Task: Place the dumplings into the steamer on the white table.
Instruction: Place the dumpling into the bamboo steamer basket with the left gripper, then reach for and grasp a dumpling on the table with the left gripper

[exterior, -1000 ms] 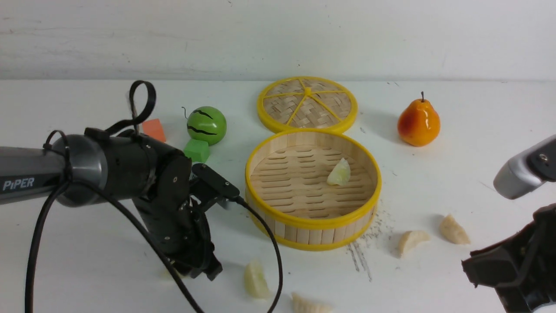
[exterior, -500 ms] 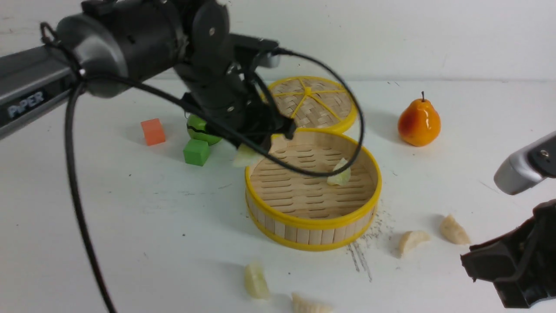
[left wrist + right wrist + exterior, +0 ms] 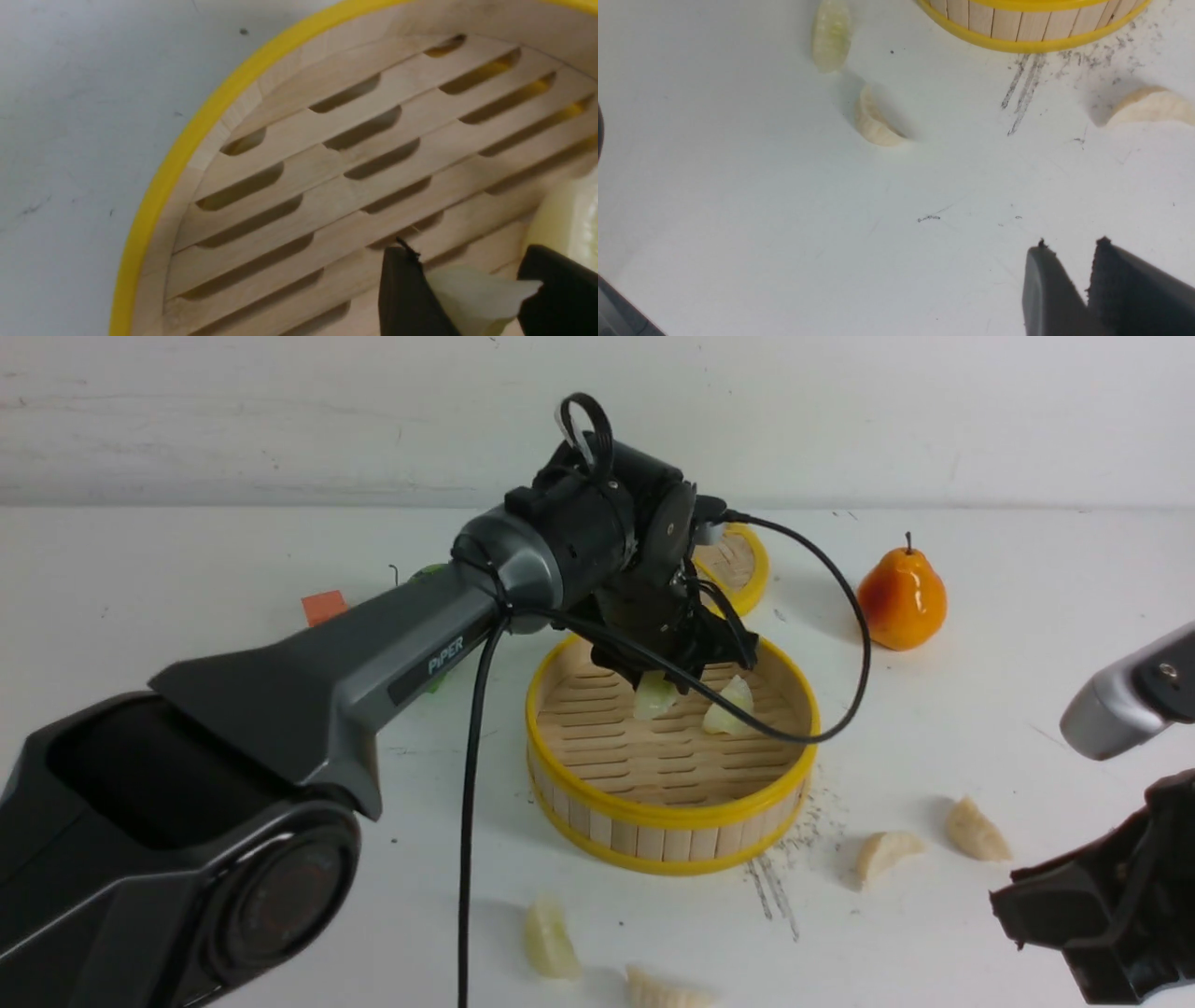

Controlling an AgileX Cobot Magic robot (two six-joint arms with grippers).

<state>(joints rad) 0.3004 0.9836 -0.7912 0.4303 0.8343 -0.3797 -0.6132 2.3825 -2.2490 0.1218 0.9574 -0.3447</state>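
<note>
Placing step, centre frame: left gripper (image 3: 467, 275), clamped on a pale green dumpling (image 3: 653, 698), hangs inside the steamer (image 3: 672, 817); next, part jaws to drop it; right gripper (image 3: 1071, 249) slightly apart, empty.

Front view: the left arm (image 3: 373, 644) hides most of the lid (image 3: 742, 569) and part of the orange cube (image 3: 322, 607); the lower edge crops one cream dumpling (image 3: 665, 991). Left wrist view: frame edges crop the held dumpling (image 3: 472, 294), a second green dumpling (image 3: 570, 219), and the fingers of the left gripper (image 3: 467, 254).
</note>
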